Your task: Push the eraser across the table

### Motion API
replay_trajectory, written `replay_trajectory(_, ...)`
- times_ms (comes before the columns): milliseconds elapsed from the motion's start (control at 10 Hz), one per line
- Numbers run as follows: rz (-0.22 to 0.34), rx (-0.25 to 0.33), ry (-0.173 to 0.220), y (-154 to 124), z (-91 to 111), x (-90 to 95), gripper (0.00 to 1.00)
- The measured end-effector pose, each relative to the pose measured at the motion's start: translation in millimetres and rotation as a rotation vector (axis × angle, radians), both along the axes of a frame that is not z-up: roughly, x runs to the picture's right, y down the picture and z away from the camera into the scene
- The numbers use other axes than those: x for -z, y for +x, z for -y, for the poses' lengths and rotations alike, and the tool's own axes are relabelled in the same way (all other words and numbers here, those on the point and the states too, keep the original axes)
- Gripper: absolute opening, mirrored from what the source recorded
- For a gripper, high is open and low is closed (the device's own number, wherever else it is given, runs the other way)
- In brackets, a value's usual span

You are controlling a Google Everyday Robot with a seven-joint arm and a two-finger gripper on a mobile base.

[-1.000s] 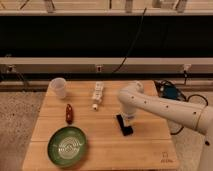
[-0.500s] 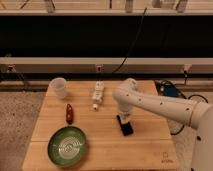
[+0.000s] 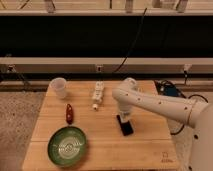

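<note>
Centrally, we locate the eraser (image 3: 128,130), a flat black rectangular slab, lying flat on the table (image 3: 145,150) slightly right of the tabletop's middle, with its long axis angled from the far left to the near right. We find the gripper (image 3: 122,116) directly over the far end of the eraser, low and at or very near its surface; we cannot tell whether contact is made, and we cannot tell whether the gripper is open or closed. The white arm (image 3: 155,103) reaches in from the right edge of the view, bends at a rounded joint above the table's far half, and drops down to the gripper. To the left of the arm, near the far edge, we note a white power strip (image 3: 98,94) lying lengthwise, well apart from the eraser. Further left, a red pepper (image 3: 69,113) lies on the boards, and just in front of it sits a green plate (image 3: 67,146) with pale concentric rings, close to the near left corner. A translucent white cup (image 3: 59,88) stands upright at the far left corner. A small logo mark (image 3: 166,155) is printed at the near right corner. Beyond the table, a black cable (image 3: 131,50) hangs down against the dark wall.
</note>
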State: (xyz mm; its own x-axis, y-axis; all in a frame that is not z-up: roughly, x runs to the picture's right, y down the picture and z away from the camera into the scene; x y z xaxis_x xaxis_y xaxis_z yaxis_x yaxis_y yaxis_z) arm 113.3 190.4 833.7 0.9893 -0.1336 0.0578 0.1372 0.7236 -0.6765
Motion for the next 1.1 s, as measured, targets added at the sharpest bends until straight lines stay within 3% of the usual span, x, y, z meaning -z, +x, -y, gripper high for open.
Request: replay_trajectory(1100,-0.026,0.005,0.011,5,6,-12.1,0.00)
